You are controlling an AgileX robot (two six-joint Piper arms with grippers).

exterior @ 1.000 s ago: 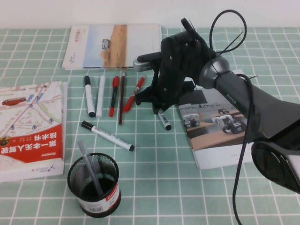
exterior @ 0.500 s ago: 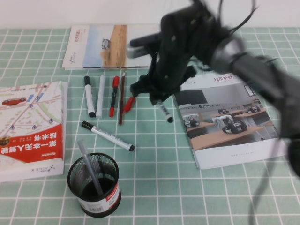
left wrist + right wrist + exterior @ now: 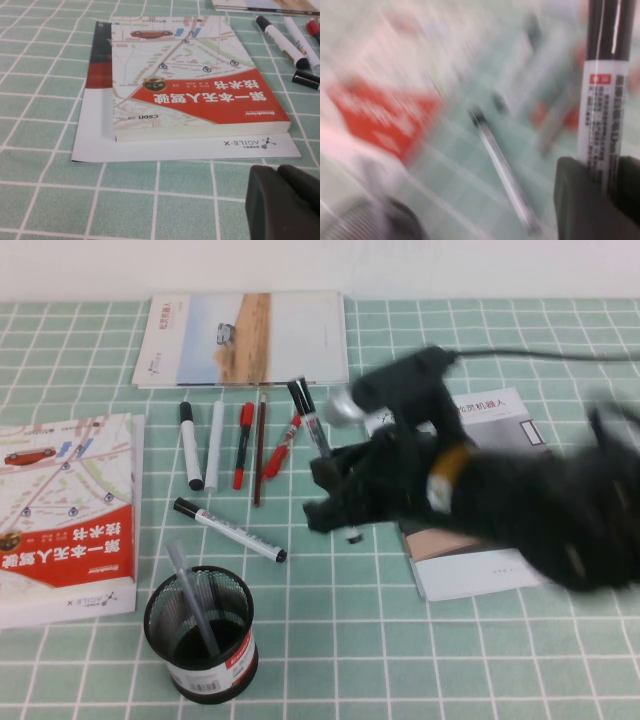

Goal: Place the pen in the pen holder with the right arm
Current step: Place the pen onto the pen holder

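My right gripper [image 3: 335, 498] is shut on the pen [image 3: 313, 425], a white marker with its black cap pointing to the back, held off the table over the middle. The arm is blurred by motion. In the right wrist view the pen [image 3: 601, 100] stands between the two black fingers [image 3: 575, 200]. The pen holder [image 3: 200, 635], a black mesh cup, stands at the front left with a translucent grey pen [image 3: 190, 592] in it. My left gripper [image 3: 277, 172] is shut and empty, low over the table near the red book.
Two more white markers [image 3: 190, 445] [image 3: 230, 530], a white pen and red pens [image 3: 243, 440] lie left of the gripper. A red-covered book [image 3: 65, 510] lies at the left, a booklet [image 3: 245, 335] at the back, a magazine [image 3: 470, 575] under the right arm.
My right arm has lifted the pen off the table and swung forward and up. The pen has turned, its cap now pointing to the back. The other pens have not moved.
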